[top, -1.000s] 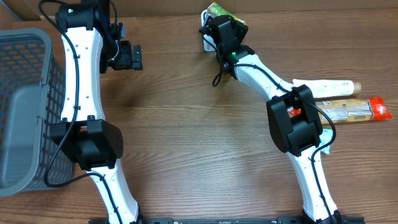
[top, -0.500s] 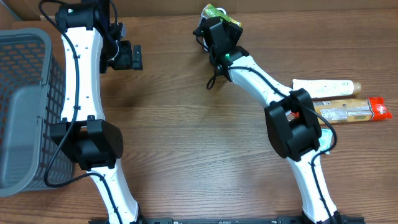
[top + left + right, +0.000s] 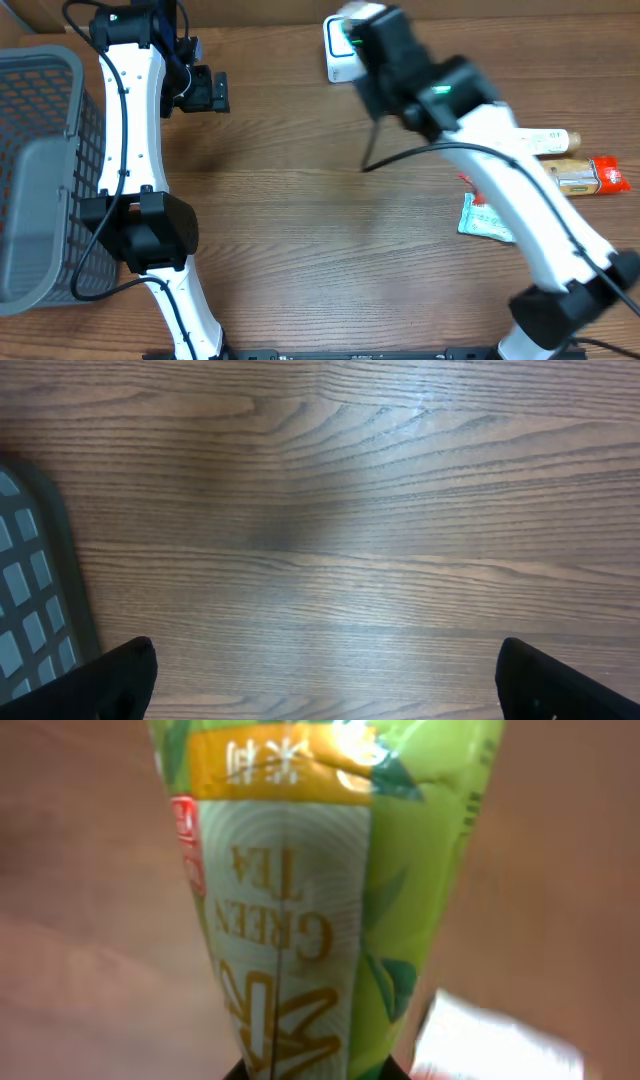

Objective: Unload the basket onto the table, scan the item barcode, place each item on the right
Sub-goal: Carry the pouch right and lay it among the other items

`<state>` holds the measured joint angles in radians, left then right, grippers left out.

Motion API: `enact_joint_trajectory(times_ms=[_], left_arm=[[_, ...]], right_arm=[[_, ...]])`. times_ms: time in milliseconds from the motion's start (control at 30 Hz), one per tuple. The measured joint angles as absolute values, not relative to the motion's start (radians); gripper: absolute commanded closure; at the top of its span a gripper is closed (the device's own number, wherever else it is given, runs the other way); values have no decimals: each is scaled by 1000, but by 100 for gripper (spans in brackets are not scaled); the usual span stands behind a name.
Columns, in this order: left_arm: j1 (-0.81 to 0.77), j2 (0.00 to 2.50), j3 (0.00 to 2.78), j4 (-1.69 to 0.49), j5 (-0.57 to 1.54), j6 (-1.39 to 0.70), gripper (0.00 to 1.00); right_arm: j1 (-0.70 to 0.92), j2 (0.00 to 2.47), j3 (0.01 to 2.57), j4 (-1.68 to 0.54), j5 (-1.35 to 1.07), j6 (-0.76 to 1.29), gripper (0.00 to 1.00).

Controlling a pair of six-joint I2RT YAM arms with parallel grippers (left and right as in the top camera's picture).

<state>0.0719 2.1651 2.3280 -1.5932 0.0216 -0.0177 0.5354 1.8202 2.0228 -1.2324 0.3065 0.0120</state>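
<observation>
A brown wooden table [image 3: 300, 230] carries a grey basket [image 3: 40, 170] at its left edge and a few long packets [image 3: 545, 140] well off to the right. The green tea packet [image 3: 300, 900] looks light, soft and crinkly, with a glossy film that is likely slippery. I judge a pinch on its flat sealed end safest, leaving the printed faces bare for the barcode. The right end effector [image 3: 312, 1072] is closed on that end and holds the packet above the far side of the table, near a white device [image 3: 338, 60]. The left end effector [image 3: 208, 92] hangs wide open, holding nothing, near the basket
</observation>
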Motion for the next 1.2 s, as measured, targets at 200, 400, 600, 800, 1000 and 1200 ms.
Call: enact_joint_trajectory(times_ms=[200,400,600,800,1000,1200], left_arm=[[72,2165,2328,-1593,21,-18,0],[72,2165,2328,-1593,22,-18,0],[72,2165,2328,-1593,22,-18,0],[72,2165,2328,-1593,22,-18,0],[72,2165,2328,-1593,22,-18,0],[72,2165,2328,-1593,22,-18,0]], right_arm=[[248,1835,1943,-1380,249,369,96],[31,1842,1757,-1350,191,671,96],[-104,1844,1574,-1282,147,994,96],[-107,1845,1385,-1048,90,1195,10],[-97,1845,1348,-1010,77,1254,0],[-97,1818,1426,-1104,74,1192,0]])
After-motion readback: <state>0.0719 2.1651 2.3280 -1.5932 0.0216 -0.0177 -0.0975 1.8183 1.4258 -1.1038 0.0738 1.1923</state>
